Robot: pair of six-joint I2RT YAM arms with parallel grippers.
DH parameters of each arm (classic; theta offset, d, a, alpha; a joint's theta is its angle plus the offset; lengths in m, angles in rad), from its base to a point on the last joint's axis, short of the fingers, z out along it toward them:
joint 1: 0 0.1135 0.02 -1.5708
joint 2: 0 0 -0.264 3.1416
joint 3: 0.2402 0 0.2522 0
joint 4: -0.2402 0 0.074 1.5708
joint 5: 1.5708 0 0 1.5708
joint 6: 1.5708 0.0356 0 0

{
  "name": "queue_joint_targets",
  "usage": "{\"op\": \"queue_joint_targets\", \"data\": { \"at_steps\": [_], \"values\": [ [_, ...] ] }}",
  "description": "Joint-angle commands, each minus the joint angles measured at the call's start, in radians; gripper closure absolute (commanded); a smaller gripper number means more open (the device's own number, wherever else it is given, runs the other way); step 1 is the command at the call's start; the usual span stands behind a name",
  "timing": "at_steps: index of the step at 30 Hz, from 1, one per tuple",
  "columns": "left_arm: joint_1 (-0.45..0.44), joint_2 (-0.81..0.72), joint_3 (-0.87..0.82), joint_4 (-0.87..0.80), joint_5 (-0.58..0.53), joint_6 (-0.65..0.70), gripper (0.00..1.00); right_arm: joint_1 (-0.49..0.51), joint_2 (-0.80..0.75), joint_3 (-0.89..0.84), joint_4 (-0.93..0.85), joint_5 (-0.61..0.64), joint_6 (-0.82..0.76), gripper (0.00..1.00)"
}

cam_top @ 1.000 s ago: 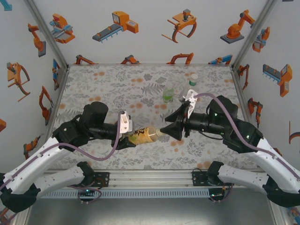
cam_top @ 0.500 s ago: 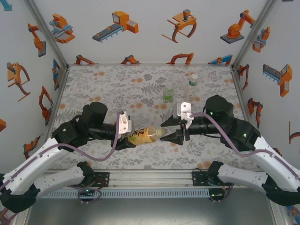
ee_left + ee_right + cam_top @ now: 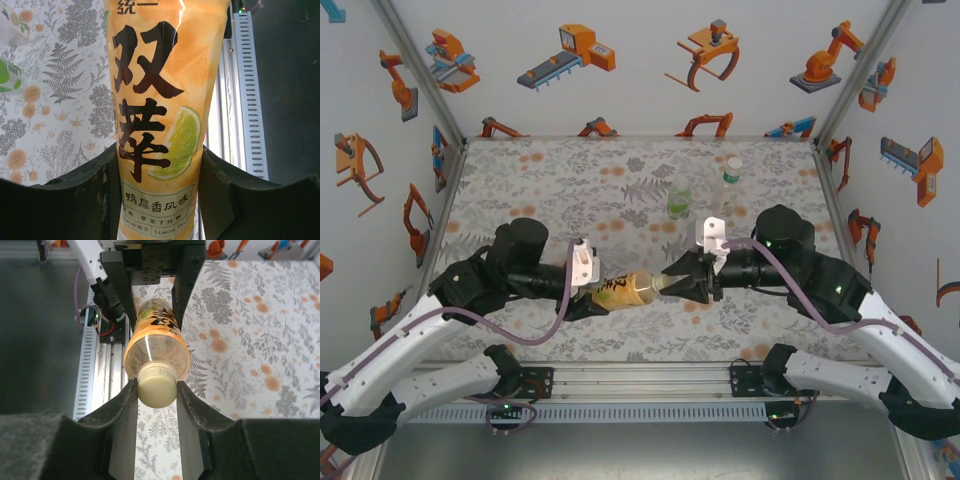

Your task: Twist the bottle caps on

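My left gripper [image 3: 592, 290] is shut on the amber bottle [image 3: 625, 289], holding it level above the table with its neck pointing right. In the left wrist view the yellow label [image 3: 157, 100] sits between both dark fingers [image 3: 90, 195]. A pale yellowish cap [image 3: 157, 385] sits on the neck of this bottle [image 3: 155, 347]. My right gripper [image 3: 156, 387] has its jaws pressed against both sides of the cap [image 3: 663, 283]. The short green bottle [image 3: 678, 204] and the slim clear bottle [image 3: 731, 175] stand upright at the back right.
The patterned table [image 3: 570, 180] is walled in on three sides by printed panels. An aluminium rail [image 3: 640, 385] with both arm bases runs along the near edge. The two standing bottles are just behind my right arm.
My right gripper has turned at the wrist, moved left onto the bottle's neck, and its jaws have narrowed onto the cap. The left arm and the bottle stayed still.
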State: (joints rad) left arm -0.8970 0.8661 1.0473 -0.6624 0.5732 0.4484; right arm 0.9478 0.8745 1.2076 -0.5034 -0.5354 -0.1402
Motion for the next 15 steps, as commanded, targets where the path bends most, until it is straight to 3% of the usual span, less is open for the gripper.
{"op": "queue_joint_targets", "data": {
  "at_steps": [1,5,8,15],
  "values": [
    [-0.005,-0.009,0.029,0.017,0.0,-0.003,1.0,0.001,-0.023,-0.05,0.105,0.2,0.269,1.0],
    [-0.005,0.0,0.019,0.028,-0.05,-0.001,1.0,0.0,-0.038,-0.091,0.128,0.353,0.606,1.0],
    [-0.005,0.006,0.013,0.056,-0.077,0.001,1.0,0.0,-0.031,-0.088,0.05,0.466,0.956,1.0],
    [-0.005,0.029,0.011,0.101,-0.105,0.01,1.0,0.0,-0.003,-0.051,-0.132,0.496,1.473,1.0]
  ]
}}
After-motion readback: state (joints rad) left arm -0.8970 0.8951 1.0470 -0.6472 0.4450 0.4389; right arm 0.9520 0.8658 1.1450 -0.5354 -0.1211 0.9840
